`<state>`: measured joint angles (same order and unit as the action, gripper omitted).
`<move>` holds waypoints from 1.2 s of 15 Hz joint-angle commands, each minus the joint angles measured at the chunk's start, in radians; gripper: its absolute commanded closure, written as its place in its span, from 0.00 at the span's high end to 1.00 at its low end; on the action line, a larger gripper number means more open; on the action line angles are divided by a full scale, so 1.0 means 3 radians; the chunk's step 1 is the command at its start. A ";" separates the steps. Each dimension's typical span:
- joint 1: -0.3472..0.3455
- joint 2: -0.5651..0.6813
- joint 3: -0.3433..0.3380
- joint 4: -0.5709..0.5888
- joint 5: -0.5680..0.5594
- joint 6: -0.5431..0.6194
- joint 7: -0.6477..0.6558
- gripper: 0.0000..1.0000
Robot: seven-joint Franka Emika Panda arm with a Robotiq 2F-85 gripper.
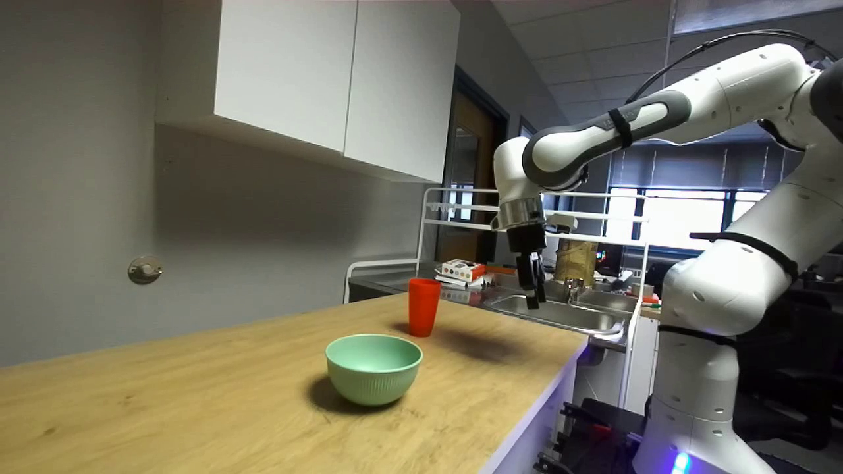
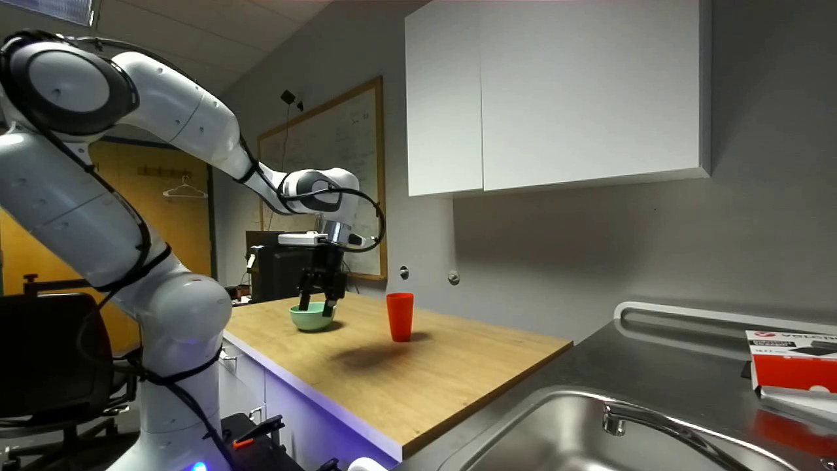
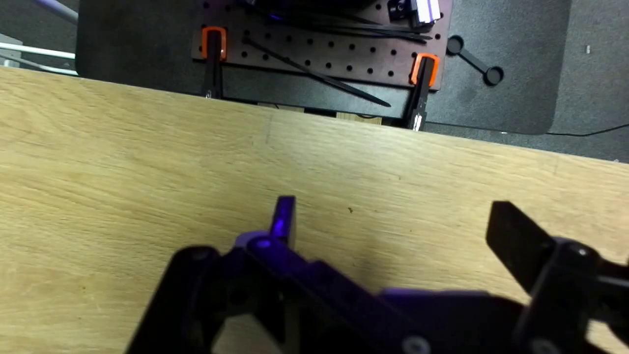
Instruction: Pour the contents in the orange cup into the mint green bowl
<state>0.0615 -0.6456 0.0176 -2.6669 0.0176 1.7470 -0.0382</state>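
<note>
A pale wooden counter (image 1: 164, 408) stretches beneath white wall cabinets (image 1: 290, 66) in both exterior views as a white robot arm (image 1: 711, 299) bends over its edge. A wood-framed whiteboard (image 2: 340, 150) appears in an exterior view, a bright window (image 1: 685, 220) in an exterior view, and a steel sink (image 2: 562, 425) in both. The wrist view takes in a dark perforated plate (image 3: 361, 59), seen just off the counter's edge. The gripper (image 2: 316, 309) hangs above the counter, its fingers (image 3: 516, 241) spread wide apart, with wood grain showing between them in the wrist view; in an exterior view they cross in front of the mint green bowl (image 2: 312, 322). The bowl sits upright on the counter, its visible inner wall plain green and its outer wall ribbed. Near it, the narrower orange cup (image 1: 423, 309) stands upright on the wood, touching neither bowl nor gripper; what it holds is hidden by its side in both exterior views. At the plate's edge, the wrist view picks out two orange-and-black clamps (image 3: 425, 71).
</note>
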 commanded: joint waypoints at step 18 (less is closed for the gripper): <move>-0.0077 0.0536 0.0000 0.0551 0.0002 0.0475 0.0084 1.00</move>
<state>0.0513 -0.5669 0.0162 -2.5947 0.0176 1.8539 -0.0303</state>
